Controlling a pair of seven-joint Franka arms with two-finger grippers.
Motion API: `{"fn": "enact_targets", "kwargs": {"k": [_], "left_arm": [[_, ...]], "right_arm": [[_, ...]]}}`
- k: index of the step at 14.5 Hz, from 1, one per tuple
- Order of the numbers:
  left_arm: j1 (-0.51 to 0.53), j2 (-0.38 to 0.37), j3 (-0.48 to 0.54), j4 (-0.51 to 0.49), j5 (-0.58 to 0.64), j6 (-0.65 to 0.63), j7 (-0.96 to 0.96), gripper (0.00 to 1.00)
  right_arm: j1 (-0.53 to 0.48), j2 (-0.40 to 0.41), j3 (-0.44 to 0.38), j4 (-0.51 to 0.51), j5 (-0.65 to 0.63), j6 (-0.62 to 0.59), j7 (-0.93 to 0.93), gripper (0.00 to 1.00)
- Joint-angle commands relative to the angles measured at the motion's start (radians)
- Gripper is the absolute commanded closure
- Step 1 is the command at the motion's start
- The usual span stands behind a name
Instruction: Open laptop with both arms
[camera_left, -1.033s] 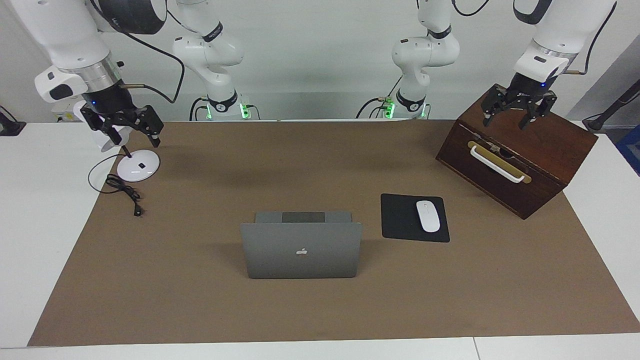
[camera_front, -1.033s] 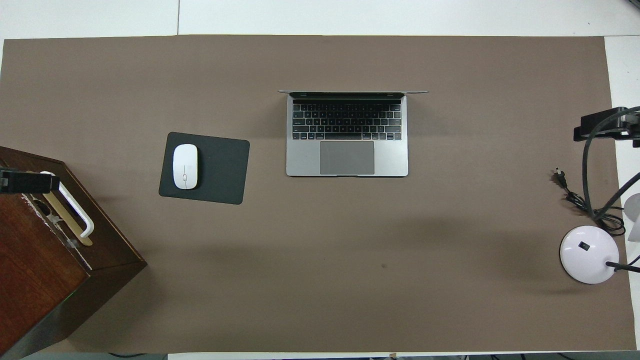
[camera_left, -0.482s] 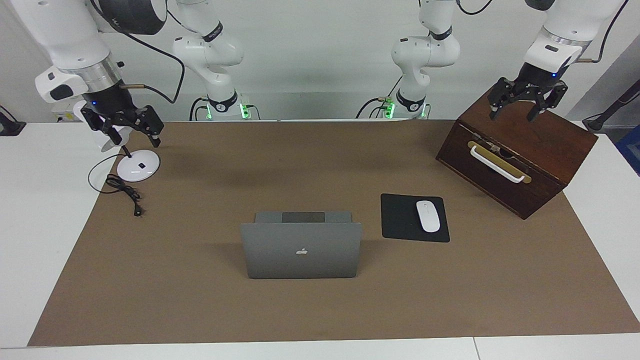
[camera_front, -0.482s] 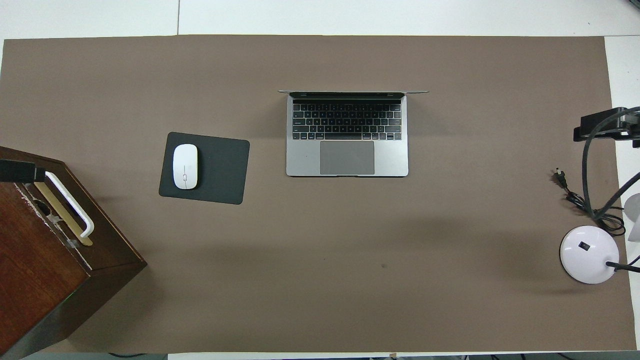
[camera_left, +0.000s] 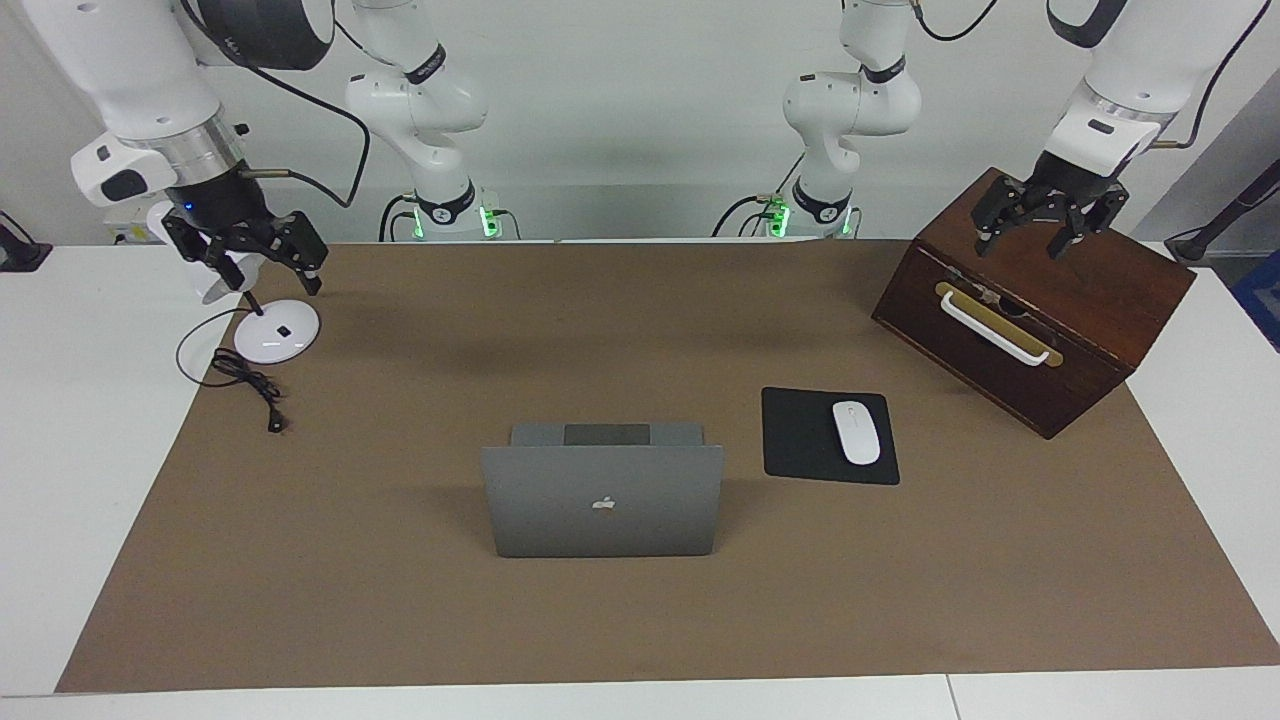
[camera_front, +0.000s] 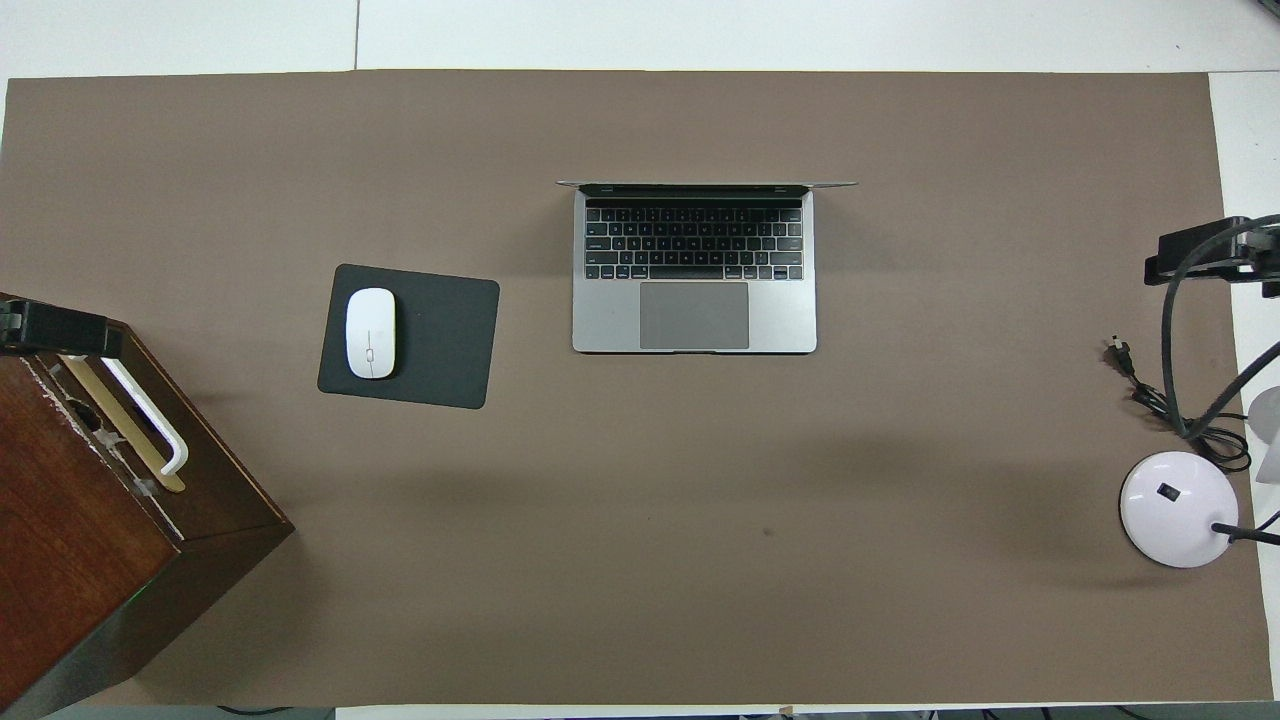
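The silver-grey laptop (camera_left: 603, 500) stands open in the middle of the brown mat, its lid upright with the apple logo turned away from the robots. Its keyboard and trackpad show in the overhead view (camera_front: 694, 300). My left gripper (camera_left: 1018, 245) hangs open and empty over the top of the wooden box, well away from the laptop; a part of it shows at the overhead view's edge (camera_front: 50, 330). My right gripper (camera_left: 272, 282) hangs open and empty beyond the white lamp base, at the right arm's end of the table; it also shows in the overhead view (camera_front: 1215, 258).
A dark wooden box (camera_left: 1040, 320) with a white handle sits at the left arm's end. A black mouse pad (camera_left: 800, 440) with a white mouse (camera_left: 856, 432) lies beside the laptop. A white lamp base (camera_left: 276, 332) and a black cord (camera_left: 250, 385) lie at the right arm's end.
My left gripper has shifted a little above the wooden box, left and then back right. The right gripper and the laptop have not moved.
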Motion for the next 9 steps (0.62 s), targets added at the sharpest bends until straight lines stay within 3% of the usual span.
{"fn": "enact_targets", "kwargs": {"k": [1,4,9], "left_arm": [[0.064,-0.004,-0.076,-0.009,0.025,-0.006,-0.018,0.0],[0.133,-0.007,-0.156,-0.012,0.023,-0.009,-0.018,0.0],[0.145,-0.014,-0.168,-0.022,0.023,-0.006,-0.019,0.0]], "right_arm": [[-0.015,-0.028,0.01,-0.036,0.016,0.018,-0.017,0.0],[-0.015,-0.026,0.01,-0.036,0.016,0.018,-0.02,0.0],[-0.015,-0.028,0.01,-0.036,0.016,0.016,-0.024,0.0]]}}
